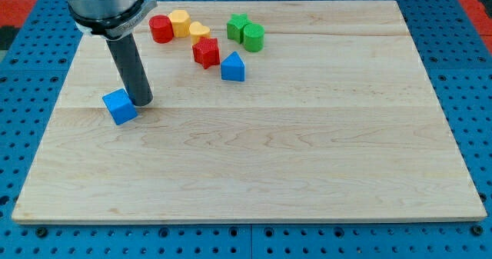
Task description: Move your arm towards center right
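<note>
We start at the view's left, where my tip (141,103) sits on the board (307,182), pressed right up beside the blue cube (120,106). The cube lies just to the tip's left and a touch toward the view's bottom, apparently touching the rod. There is nothing to clench or release here: the end is a bare rod, holding nothing, only resting against that cube's side.

Moving rightward, up and to the tip's right we find the cluster. First the red cylinder (161,29), with the yellow block (179,21) just beside it, then a yellow heart (199,31) and the red star-like block (206,52) below it. The blue triangle (233,67) comes next, well apart from the tip. Furthest right of the cluster stand two green blocks (245,31), side by side and touching.

Our goal, the center right of the board, lies far to the tip's right, across open wood. We judge the tip stands on the cube's right side, so a straight rightward sweep should leave the cube behind, and the cluster sits above that line, out of harm's way.
</note>
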Available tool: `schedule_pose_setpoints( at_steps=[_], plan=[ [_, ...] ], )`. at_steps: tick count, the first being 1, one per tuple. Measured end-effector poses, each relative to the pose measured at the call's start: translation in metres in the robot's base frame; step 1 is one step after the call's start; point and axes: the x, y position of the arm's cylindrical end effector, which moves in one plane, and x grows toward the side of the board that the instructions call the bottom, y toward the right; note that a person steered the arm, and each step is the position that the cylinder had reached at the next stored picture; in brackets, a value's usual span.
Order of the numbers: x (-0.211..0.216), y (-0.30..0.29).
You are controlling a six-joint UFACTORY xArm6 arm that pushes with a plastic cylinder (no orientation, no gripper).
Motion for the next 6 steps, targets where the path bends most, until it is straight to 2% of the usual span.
schedule_pose_setpoints(
  at_steps=[6],
  plan=[
    [-0.003, 0.269]
  ],
)
